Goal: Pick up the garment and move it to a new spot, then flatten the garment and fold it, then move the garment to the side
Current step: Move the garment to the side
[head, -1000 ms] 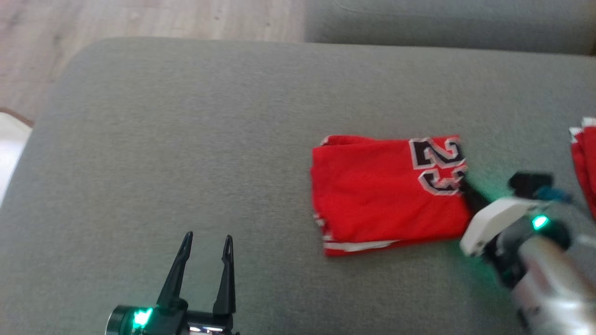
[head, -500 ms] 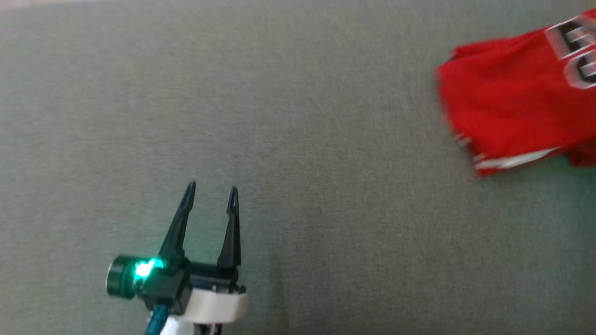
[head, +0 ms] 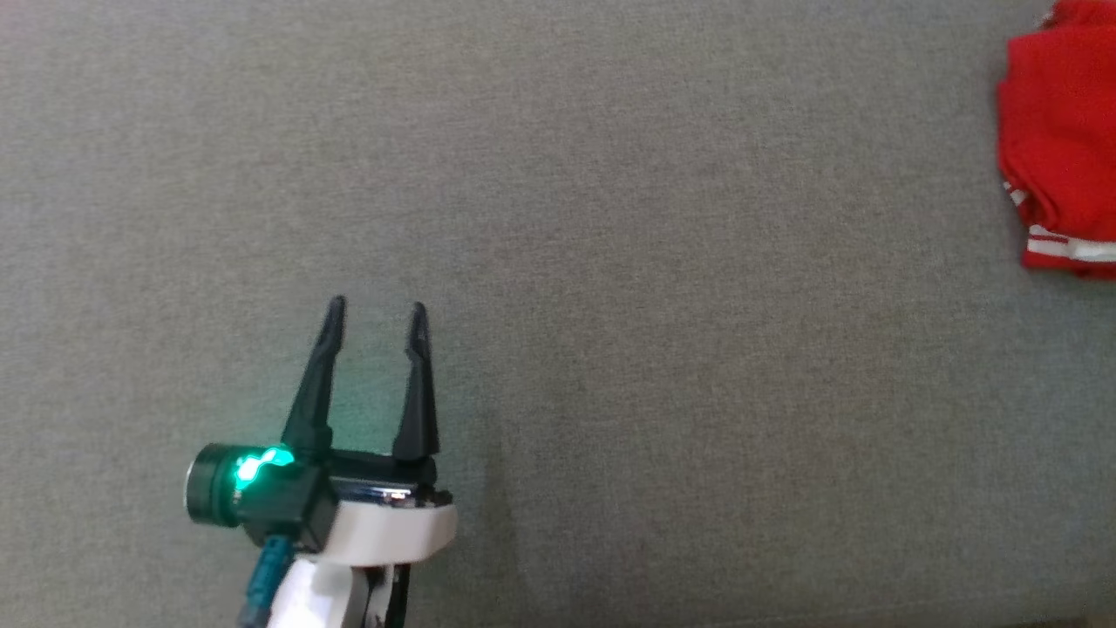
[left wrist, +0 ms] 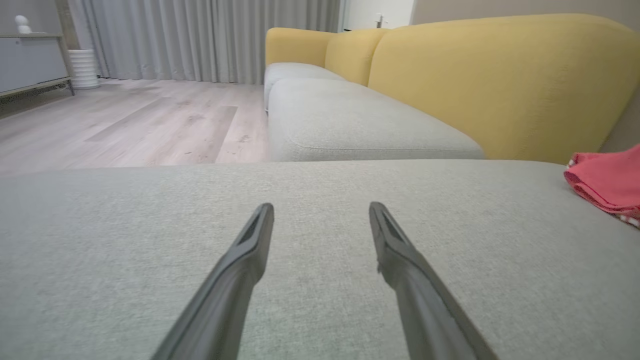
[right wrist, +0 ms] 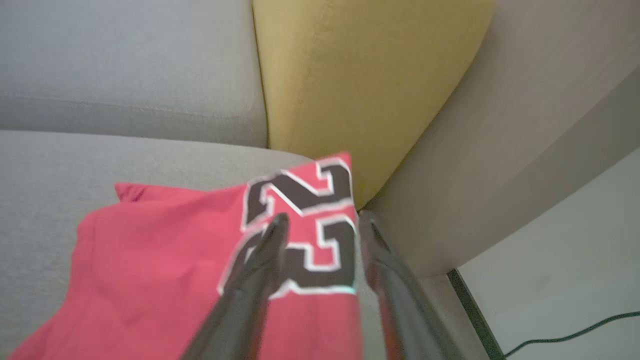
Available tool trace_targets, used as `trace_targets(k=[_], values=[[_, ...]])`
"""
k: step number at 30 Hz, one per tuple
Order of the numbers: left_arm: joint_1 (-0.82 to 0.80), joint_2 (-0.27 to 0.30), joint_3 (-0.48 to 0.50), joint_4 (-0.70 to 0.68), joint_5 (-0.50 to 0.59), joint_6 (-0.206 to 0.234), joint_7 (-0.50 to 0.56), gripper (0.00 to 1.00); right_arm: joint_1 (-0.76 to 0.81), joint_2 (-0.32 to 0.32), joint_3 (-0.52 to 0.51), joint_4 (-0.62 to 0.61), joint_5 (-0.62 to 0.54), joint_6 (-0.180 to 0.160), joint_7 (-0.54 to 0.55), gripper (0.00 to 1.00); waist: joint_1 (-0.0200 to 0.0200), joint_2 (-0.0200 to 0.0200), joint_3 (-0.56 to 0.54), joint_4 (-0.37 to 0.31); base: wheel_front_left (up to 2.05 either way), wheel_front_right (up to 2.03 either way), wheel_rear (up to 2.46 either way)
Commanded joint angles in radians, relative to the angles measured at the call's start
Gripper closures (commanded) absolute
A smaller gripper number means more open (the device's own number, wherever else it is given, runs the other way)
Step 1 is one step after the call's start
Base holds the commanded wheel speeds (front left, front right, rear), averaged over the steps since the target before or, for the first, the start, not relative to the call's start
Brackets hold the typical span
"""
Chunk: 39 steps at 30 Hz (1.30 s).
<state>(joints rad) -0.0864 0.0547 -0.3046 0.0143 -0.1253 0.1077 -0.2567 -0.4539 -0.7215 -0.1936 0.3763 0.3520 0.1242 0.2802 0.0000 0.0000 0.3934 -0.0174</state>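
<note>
My left pincer (head: 376,305) hangs open over the bare grey sofa seat (head: 663,262), with plenty of room there. The folded red garment (head: 1064,131) lies far right, near the seat's edge. My right pincer (right wrist: 323,220) stands parted over its numbered corner. A finger could snag there and undo the fold.

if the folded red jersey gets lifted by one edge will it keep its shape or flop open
Likely floppy: the jersey is thin cloth lying in soft layers with rumpled edges, so a one-edge lift would probably let the fold fall open. Pushed, it may bunch rather than slide, since the cushion looks coarse-woven.
</note>
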Motion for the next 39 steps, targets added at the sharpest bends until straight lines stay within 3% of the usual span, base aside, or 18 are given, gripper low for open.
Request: trace_targets(k=[1, 5, 12, 15, 21, 25, 32, 39], values=[[-0.019, -0.004, 0.038, -0.033, -0.030, 0.014, -0.005, 0.00, 0.023, 0.012, -0.013, -0.073, -0.041, 0.007, -0.026, 0.00, 0.0000, 0.0000, -0.013, 0.010, 0.00, 0.00, 0.00], [-0.012, -0.004, 0.043, -0.014, -0.045, 0.015, -0.005, 0.00, 0.076, 0.141, 0.028, -0.142, -0.109, 0.007, -0.086, 0.00, 0.0000, 0.0000, -0.064, 0.030, 0.00, 0.00, 0.00], [0.039, -0.004, 0.055, 0.020, -0.100, -0.009, -0.005, 0.00, 0.210, 0.372, 0.146, -0.166, -0.126, 0.007, -0.239, 0.00, 0.0000, 0.0000, -0.203, 0.085, 0.00, 0.00, 0.00], [0.059, -0.004, 0.060, 0.037, -0.105, -0.004, -0.005, 0.00, 0.263, 0.421, 0.193, -0.149, -0.122, 0.007, -0.277, 0.00, 0.0000, 0.0000, -0.242, 0.099, 0.00, 0.00, 0.00], [0.125, -0.004, 0.074, 0.046, -0.099, -0.001, -0.005, 0.00, 0.388, 0.547, 0.264, -0.091, -0.112, 0.007, -0.461, 0.00, 0.0000, 0.0000, -0.365, 0.125, 0.00, 0.00, 0.00], [0.180, -0.004, 0.092, 0.026, -0.078, -0.001, -0.005, 0.00, 0.464, 0.594, 0.264, -0.102, -0.143, 0.007, -0.536, 0.00, 0.0000, 0.0000, -0.426, 0.135, 0.00, 0.00, 0.00], [0.259, -0.005, 0.135, -0.022, -0.022, 0.006, -0.005, 0.00, 0.587, 0.637, 0.218, -0.249, -0.203, 0.007, -0.542, 0.00, 0.0000, 0.0000, -0.485, 0.139, 0.00, 0.00, 0.00], [0.313, -0.004, 0.148, -0.034, 0.025, -0.002, -0.005, 0.00, 0.642, 0.652, 0.211, -0.279, -0.222, 0.007, -0.542, 0.00, 0.0000, 0.0000, -0.512, 0.142, 0.00, 0.00, 0.00]])
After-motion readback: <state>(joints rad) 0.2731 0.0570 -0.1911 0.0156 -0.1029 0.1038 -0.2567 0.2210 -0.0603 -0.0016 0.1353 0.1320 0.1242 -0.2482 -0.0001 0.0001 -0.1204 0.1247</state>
